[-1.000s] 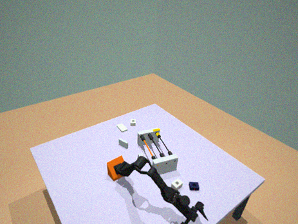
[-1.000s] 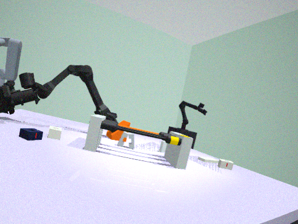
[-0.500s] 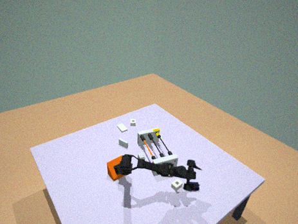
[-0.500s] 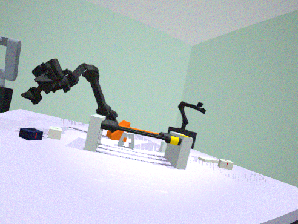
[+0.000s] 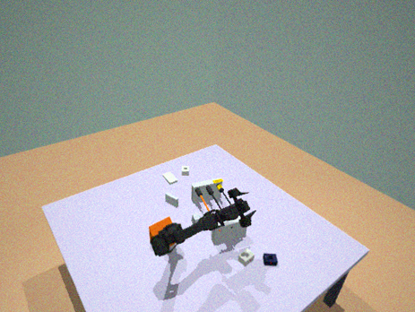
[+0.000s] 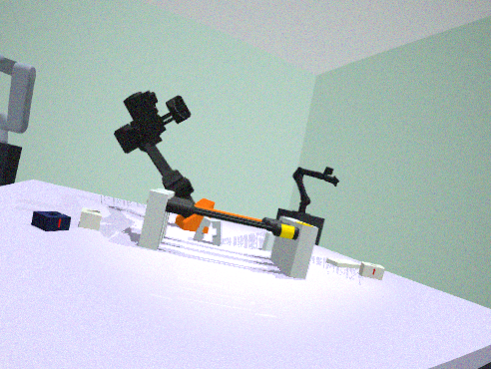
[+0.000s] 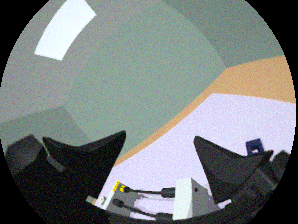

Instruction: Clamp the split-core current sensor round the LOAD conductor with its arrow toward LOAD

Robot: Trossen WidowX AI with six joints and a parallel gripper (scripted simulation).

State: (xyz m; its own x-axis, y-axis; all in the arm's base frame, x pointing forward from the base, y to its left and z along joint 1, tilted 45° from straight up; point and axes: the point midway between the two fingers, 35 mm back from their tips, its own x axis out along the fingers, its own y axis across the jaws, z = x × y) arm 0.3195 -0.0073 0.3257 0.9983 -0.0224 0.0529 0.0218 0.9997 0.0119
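The pale grey open sensor (image 5: 196,219) (image 6: 217,233) stands on the table beside the conductor rack, partly hidden by the arm in the top view; its arrow cannot be made out. Three conductors run between two grey panels (image 5: 228,235) (image 6: 299,251): one orange, two dark. One dark conductor has a yellow end (image 5: 220,188) (image 6: 287,231) (image 7: 122,188), by a yellow label (image 5: 217,182) whose lettering is unreadable. My gripper (image 5: 251,202) (image 7: 160,137) is wide open and empty, raised high above the rack and away from the sensor.
A cream block (image 5: 246,256) (image 6: 90,219) and a navy block (image 5: 270,259) (image 6: 51,220) (image 7: 254,147) lie beyond one panel. A white block (image 5: 185,170) (image 6: 371,270), a flat white piece (image 5: 170,178) and a small upright plate (image 5: 171,199) are past the other. An orange block (image 5: 160,226) is at my arm's base.
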